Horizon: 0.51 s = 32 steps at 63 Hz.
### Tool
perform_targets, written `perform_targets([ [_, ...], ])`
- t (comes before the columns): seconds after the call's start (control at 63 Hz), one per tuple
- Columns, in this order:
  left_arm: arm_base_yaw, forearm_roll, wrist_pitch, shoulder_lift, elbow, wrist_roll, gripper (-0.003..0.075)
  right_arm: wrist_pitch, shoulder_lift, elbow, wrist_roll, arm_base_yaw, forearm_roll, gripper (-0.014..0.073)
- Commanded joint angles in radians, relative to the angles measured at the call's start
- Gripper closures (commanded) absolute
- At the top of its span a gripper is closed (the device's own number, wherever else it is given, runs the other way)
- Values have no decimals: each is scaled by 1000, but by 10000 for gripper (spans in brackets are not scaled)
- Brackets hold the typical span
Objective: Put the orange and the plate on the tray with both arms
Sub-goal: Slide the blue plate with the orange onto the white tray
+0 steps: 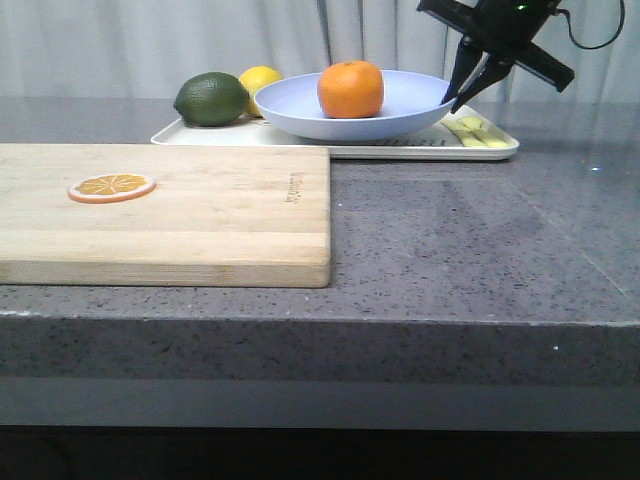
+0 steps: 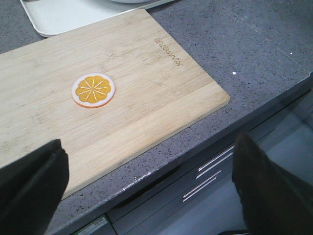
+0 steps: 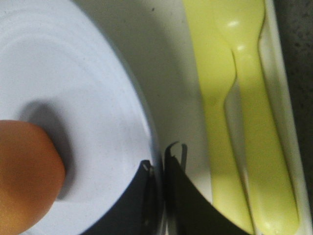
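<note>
Orange on plate, plate on tray, right fingers pinching the plate's rim.

We saw the orange (image 1: 350, 89) sitting in the plate (image 1: 400, 105), itself on the tray (image 1: 335, 150); the right gripper (image 1: 462, 88) clamped the rim, so we feared a jerky release could roll the fruit. Yellow utensils (image 3: 244, 122) crowded beside the plate; the left gripper (image 2: 146, 186) hung wide open, empty, over the cutting board (image 2: 122, 98) at the desk (image 1: 450, 230) edge.

The orange (image 1: 351, 89), round and bright, sits upright in the hollow of the plate (image 1: 300, 103), a wide, shallow pale lavender-blue dish with a raised rim. The plate rests on the tray (image 1: 415, 149), a flat cream-white rectangle with rounded corners and a low rim, lying at the far side of the table (image 1: 450, 240).
</note>
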Motion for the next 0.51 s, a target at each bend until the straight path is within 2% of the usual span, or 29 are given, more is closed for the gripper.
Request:
perform_targets([
  [0.0,0,-20,-79,2,-28,-9,61,-61,-53,-69,15,-2,41,704],
  [0.254,0,-27,-79,2,-28,-9,61,-75,-44,-70,27,-2,43,685],
  [0.492,0,-27,-79,2,-28,-9,61,-83,-44,-70,36,-2,43,494],
])
